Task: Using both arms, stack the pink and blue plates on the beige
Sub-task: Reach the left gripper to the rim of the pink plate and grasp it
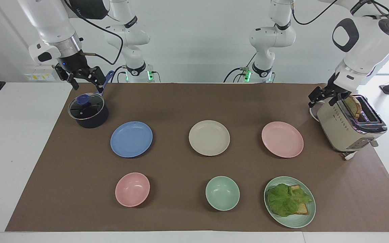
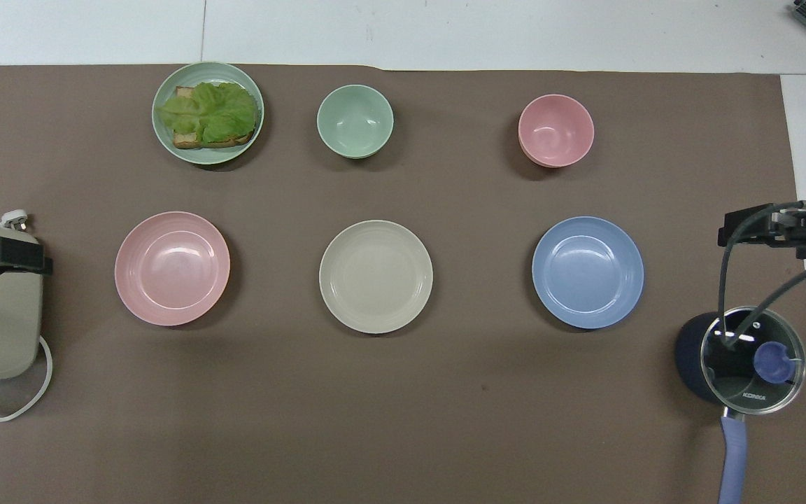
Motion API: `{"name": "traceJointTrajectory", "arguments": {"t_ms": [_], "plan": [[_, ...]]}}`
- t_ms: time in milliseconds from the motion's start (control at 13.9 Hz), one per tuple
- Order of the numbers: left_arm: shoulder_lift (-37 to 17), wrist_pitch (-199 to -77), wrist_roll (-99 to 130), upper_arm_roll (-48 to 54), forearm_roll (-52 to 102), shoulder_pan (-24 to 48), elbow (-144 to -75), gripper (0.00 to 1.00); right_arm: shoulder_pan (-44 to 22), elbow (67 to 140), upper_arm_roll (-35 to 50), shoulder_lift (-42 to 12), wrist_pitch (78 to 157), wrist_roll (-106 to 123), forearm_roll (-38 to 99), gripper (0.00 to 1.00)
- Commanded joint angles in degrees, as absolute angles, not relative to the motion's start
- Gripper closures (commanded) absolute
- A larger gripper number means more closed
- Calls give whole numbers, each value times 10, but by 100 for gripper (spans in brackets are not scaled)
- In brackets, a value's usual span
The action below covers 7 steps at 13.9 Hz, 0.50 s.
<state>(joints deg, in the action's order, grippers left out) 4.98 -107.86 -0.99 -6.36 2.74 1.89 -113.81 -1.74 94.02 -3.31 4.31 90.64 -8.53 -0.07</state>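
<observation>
Pink plate (image 1: 282,139) and blue plate (image 1: 131,139) lie bare on the table's brown mat (image 1: 194,101), one each side of the beige plate (image 1: 209,137), apart from it, the pink toward the left arm's end and the blue toward the right arm's.

Nothing is stacked yet; reaching looks like the step in hand. Each hand would do well to come down on its plate's outer rim, pinch the lip, and lift clear before crossing to the beige.

Both hands are open and empty. The facing view shows the left hand (image 1: 322,97) over the toaster (image 1: 349,126) and the right hand (image 1: 82,78) over the lidded pot (image 1: 88,111), both raised. Overhead, that height is lost, but the plates' ringed wells show plainly.
</observation>
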Motion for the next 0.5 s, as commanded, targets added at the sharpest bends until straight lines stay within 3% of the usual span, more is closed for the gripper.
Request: {"name": "traceJointTrajectory", "arguments": {"t_ms": [0, 430], "plan": [[32, -1143, -10, -65, 18, 14, -1192, 0, -11, 930, -31, 41, 896, -74, -2, 0], [-39, -1210, -11, -64, 18, 11, -1216, 0, -9, 935, -31, 47, 888, -69, -2, 0]]}}
